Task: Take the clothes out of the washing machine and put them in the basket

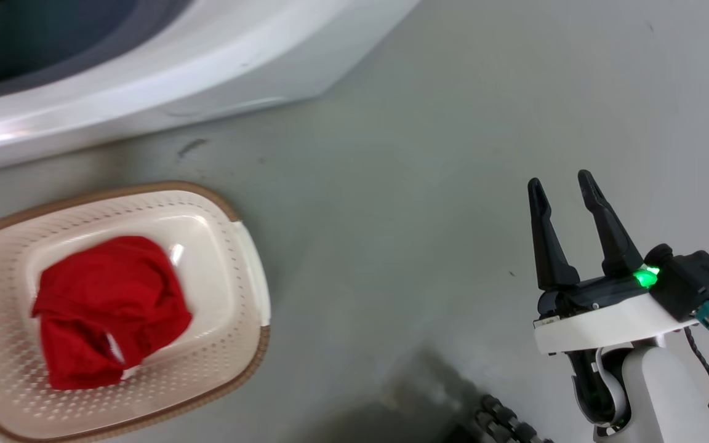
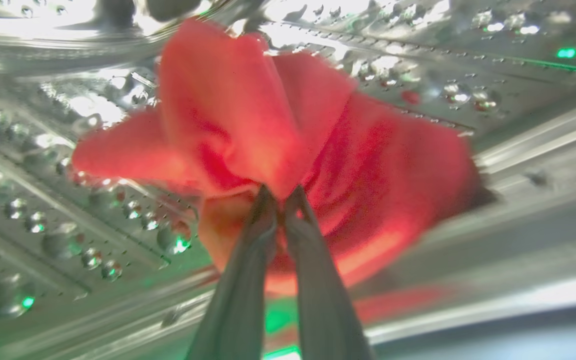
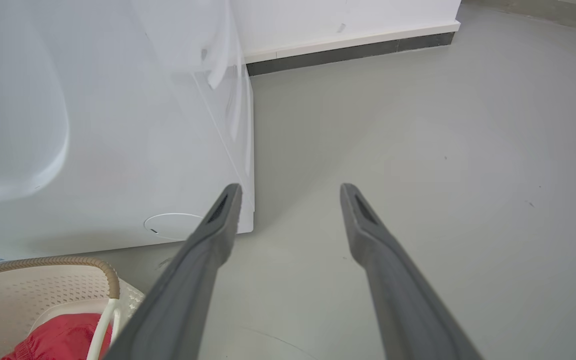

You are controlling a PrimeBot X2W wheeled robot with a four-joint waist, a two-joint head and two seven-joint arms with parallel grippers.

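One red garment (image 1: pixel 108 307) lies crumpled in the cream basket (image 1: pixel 250 277) on the floor at the lower left of the head view; the basket (image 3: pixel 43 290) and garment (image 3: pixel 63 342) also appear at the lower left of the right wrist view. In the left wrist view a second red garment (image 2: pixel 348 150) hangs inside the perforated steel drum (image 2: pixel 68 210), and my left gripper (image 2: pixel 280 192) is shut on a fold of it. The white washing machine (image 1: pixel 164 67) stands behind the basket. My right gripper (image 1: pixel 560 184) is open above bare floor, holding nothing.
Grey floor (image 1: pixel 422 154) stretches to the right of the machine and basket. A white wall with a dark skirting strip (image 3: pixel 348 50) runs behind. The machine's front corner (image 3: pixel 248 220) shows between my right fingers in the right wrist view. A dark shadow and cable lie at the head view's bottom middle.
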